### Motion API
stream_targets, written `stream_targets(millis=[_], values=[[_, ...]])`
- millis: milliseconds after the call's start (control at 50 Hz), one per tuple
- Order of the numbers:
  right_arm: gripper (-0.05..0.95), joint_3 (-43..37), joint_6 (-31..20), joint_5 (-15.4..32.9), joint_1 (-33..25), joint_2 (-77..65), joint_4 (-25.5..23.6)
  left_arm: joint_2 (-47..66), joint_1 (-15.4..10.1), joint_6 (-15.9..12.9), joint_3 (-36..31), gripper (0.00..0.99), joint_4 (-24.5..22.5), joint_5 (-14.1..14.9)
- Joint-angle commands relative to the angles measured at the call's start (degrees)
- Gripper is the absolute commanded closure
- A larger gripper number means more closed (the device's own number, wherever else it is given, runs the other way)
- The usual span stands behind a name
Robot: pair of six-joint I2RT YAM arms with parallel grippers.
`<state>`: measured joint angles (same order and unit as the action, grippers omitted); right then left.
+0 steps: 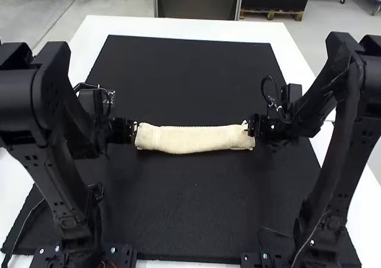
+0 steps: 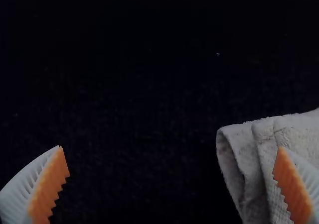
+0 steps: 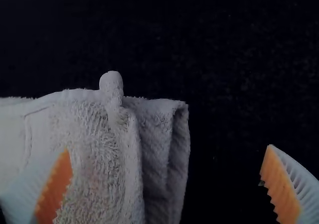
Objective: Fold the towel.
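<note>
With the fingers of my left gripper (image 1: 134, 130) and right gripper (image 1: 250, 128) spread wide at its two ends, I have one cream towel (image 1: 193, 139) lying as a narrow folded strip on one black mat (image 1: 190, 202) atop one white table (image 1: 178, 25), my two arms covering parts of the mat's sides.

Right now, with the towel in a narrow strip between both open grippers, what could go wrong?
The left gripper might pinch only some of the loose layers at its end of the towel, pulling the strip apart. The right gripper has one finger over the towel, so closing might bunch it. The tab sticking out there could snag.
</note>
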<state>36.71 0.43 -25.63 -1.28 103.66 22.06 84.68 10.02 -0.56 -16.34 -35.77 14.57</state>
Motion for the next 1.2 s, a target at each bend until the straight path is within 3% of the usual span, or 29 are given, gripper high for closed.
stream_targets(millis=[0,660,860,1020,1060,1180], values=[[0.07,1.2,0.7,-3.4,3.3,-0.9,-0.5,-1.1,0.5,0.6,0.1,0.036,-0.2,0.5],[0.06,-0.4,0.7,-2.4,3.1,-2.1,-2.2,-4.1,0.5,0.6,-0.2,0.036,2.2,1.0],[0.06,-0.4,0.5,-2.5,3.5,-0.1,-1.7,-7.6,1.0,3.1,-0.8,0.036,3.6,1.4],[0.07,-0.3,0.5,-2.3,3.5,0.1,-1.2,-9.5,2.5,3.5,-1.8,0.036,5.4,1.9],[0.10,-0.4,0.5,-2.2,3.5,0.3,-1.2,-9.8,3.0,3.5,-1.9,0.036,5.6,1.9],[0.34,-0.5,0.1,-2.2,3.6,1.5,-1.1,-10.7,4.1,3.5,-2.1,0.036,6.8,1.9]])
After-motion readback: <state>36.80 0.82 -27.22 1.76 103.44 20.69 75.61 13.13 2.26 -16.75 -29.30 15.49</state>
